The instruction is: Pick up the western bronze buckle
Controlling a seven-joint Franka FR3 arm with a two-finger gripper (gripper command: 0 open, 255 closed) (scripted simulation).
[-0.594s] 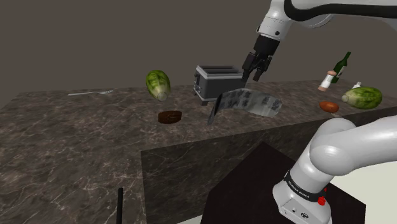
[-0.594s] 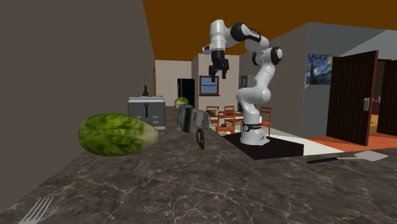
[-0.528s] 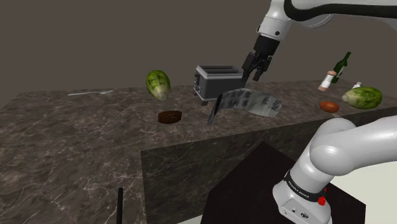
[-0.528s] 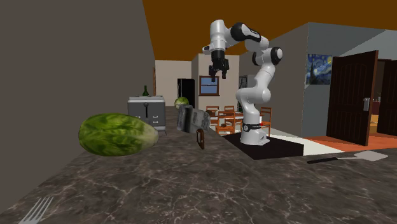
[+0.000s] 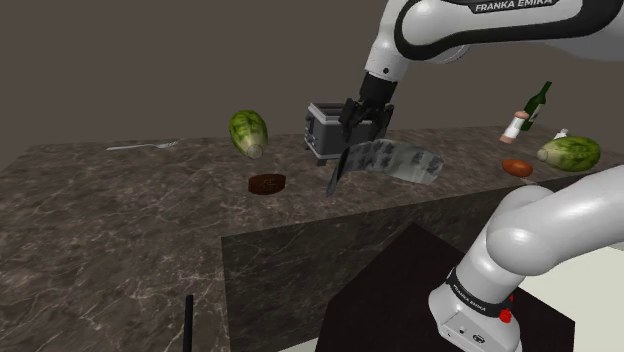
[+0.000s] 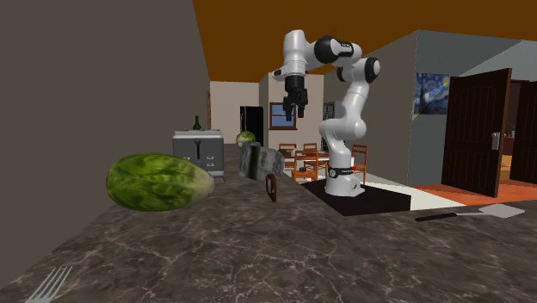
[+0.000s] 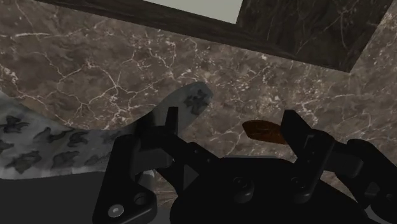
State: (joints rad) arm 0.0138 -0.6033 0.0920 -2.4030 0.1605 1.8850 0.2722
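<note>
Tool lowered toward the toaster, spread wide, buckle a flat dark-brown oval.

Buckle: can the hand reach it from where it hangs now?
Probably yes: the brown buckle lies on bare counter, apart from the patterned grey sheet; the open hand hangs higher, nothing between.

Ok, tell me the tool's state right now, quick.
The tool is open, holding nothing; the brown buckle is not between its fingers.
</note>
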